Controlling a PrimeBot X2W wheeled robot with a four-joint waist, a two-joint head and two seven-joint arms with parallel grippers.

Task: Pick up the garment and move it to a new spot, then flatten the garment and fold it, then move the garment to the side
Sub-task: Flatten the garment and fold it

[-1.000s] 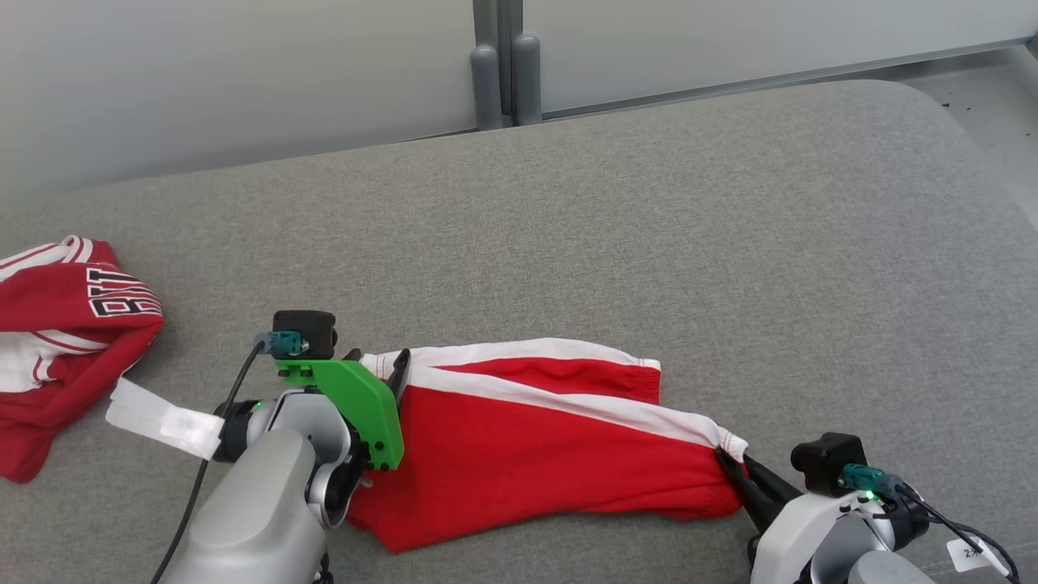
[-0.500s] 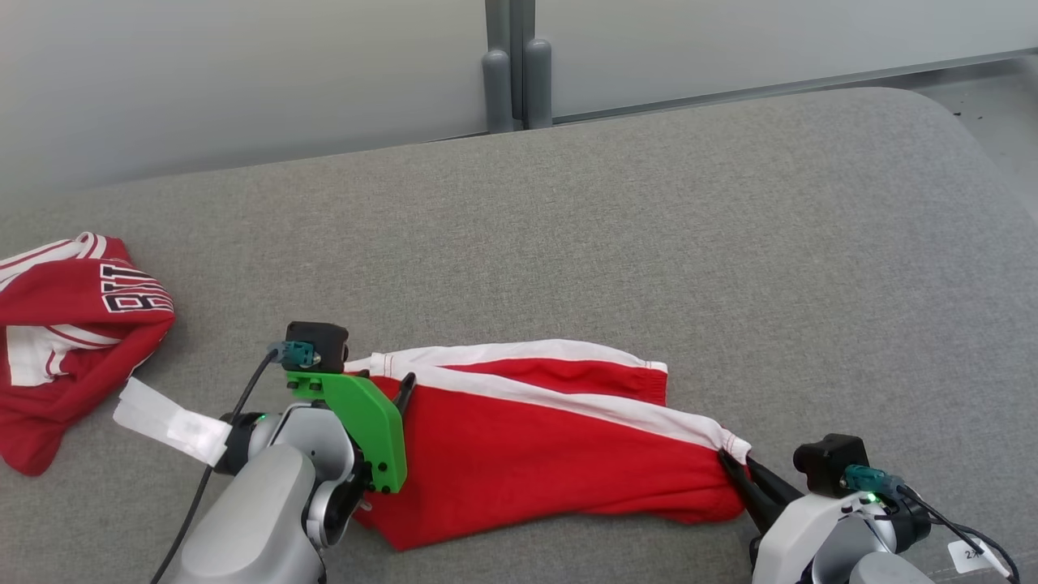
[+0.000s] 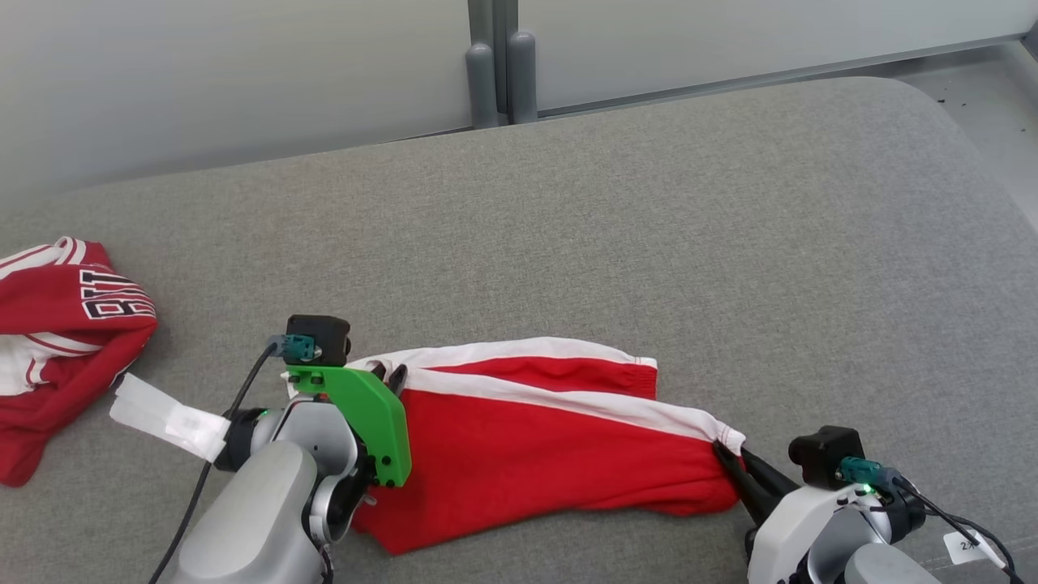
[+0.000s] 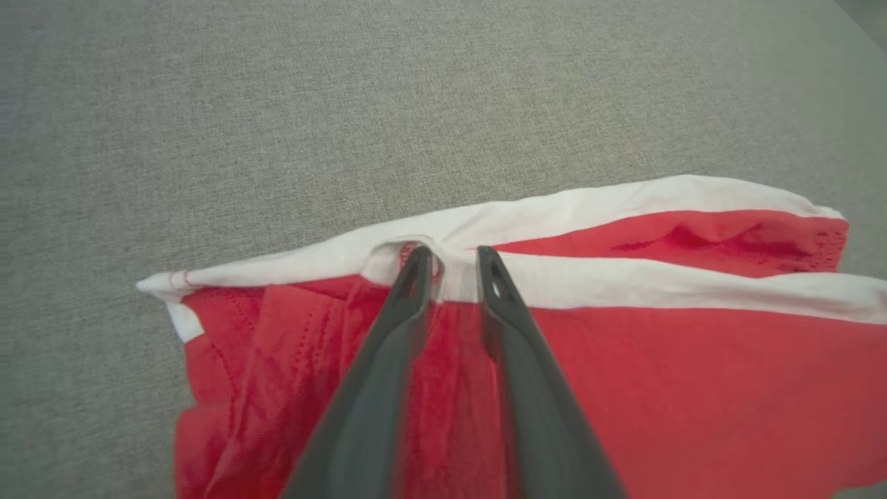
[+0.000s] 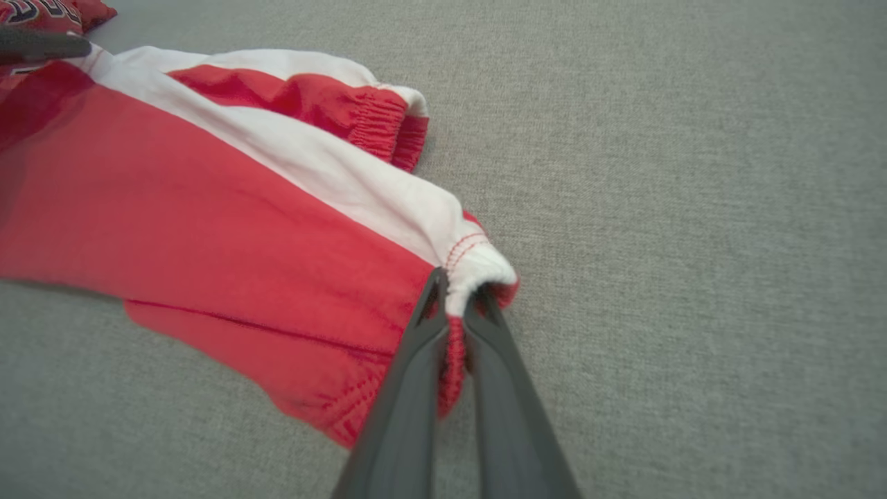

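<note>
The left gripper [image 4: 449,260] is just closing onto the white band [image 4: 589,281] of the red shorts [image 3: 527,454], the right gripper [image 5: 457,291] kept clamped on the opposite end, so lifting seems possible.

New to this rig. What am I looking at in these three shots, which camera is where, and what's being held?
It's a two-armed robot. The wide picture comes from its head camera; the two close-ups come from wrist cameras looking along each hand's dark fingers. On the grey cushion lies a red-and-white garment, with a second red garment far left. The left hand has a pucker of the white stripe between its fingers; the right hand pinches the opposite hemmed corner.
</note>
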